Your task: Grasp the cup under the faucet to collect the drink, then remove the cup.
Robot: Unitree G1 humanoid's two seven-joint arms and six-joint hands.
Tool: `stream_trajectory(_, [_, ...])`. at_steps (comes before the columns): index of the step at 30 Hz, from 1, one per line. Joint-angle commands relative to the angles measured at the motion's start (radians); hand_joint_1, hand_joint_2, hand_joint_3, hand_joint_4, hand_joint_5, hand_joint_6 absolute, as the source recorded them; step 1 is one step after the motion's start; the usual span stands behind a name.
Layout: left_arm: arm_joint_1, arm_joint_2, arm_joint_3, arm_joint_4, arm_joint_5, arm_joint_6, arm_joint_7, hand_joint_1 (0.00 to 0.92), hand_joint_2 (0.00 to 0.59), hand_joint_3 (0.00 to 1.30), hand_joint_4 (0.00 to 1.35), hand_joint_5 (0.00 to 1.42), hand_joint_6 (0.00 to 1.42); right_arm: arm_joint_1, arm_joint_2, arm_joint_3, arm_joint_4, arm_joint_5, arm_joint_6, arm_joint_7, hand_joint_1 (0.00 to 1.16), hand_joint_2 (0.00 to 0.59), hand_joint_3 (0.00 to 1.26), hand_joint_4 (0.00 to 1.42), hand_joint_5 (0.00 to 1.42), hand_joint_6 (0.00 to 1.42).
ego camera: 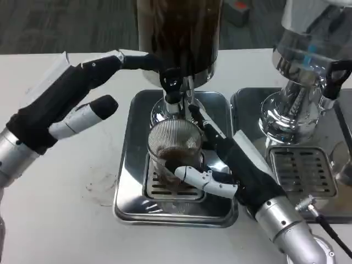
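A clear ribbed cup (174, 147) stands on the drip grate of the left dispenser's steel tray (127, 187), directly below the black faucet (171, 85). Dark drink fills its bottom part. My right hand (231, 165) grips the cup from the right, thumb across its front and fingers reaching up behind it. My left hand (71, 102) is raised at the left, its fingers stretched toward the faucet lever and touching it near the dark tank (179, 33).
A second steel dispenser (308, 82) with its own drip tray (300, 173) stands on the right, close beside my right forearm. Bare white table lies to the left and front of the trays.
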Motion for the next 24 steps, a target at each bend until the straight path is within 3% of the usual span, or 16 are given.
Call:
stream_trajectory(1, [0.014, 0.017, 0.022, 0.016, 0.001, -0.006, 0.020, 0.000, 0.096, 0.37, 0.28, 0.25, 0.20, -0.004, 0.001, -0.003, 0.011, 0.019, -0.025, 0.002, 0.49, 0.207, 0.00, 0.00, 0.00, 0.14])
stream_trajectory(10, [0.043, 0.025, 0.048, 0.058, 0.011, 0.003, 0.045, 0.000, 0.114, 0.38, 0.28, 0.25, 0.20, -0.016, -0.007, 0.002, 0.026, 0.023, -0.022, 0.017, 0.47, 0.188, 0.00, 0.00, 0.00, 0.12])
stream_trajectory(24, [0.087, 0.035, 0.046, 0.071, 0.015, 0.017, 0.068, 0.000, 0.129, 0.40, 0.30, 0.26, 0.20, -0.033, -0.020, 0.028, 0.023, -0.033, 0.046, 0.025, 0.50, 0.176, 0.00, 0.00, 0.00, 0.07])
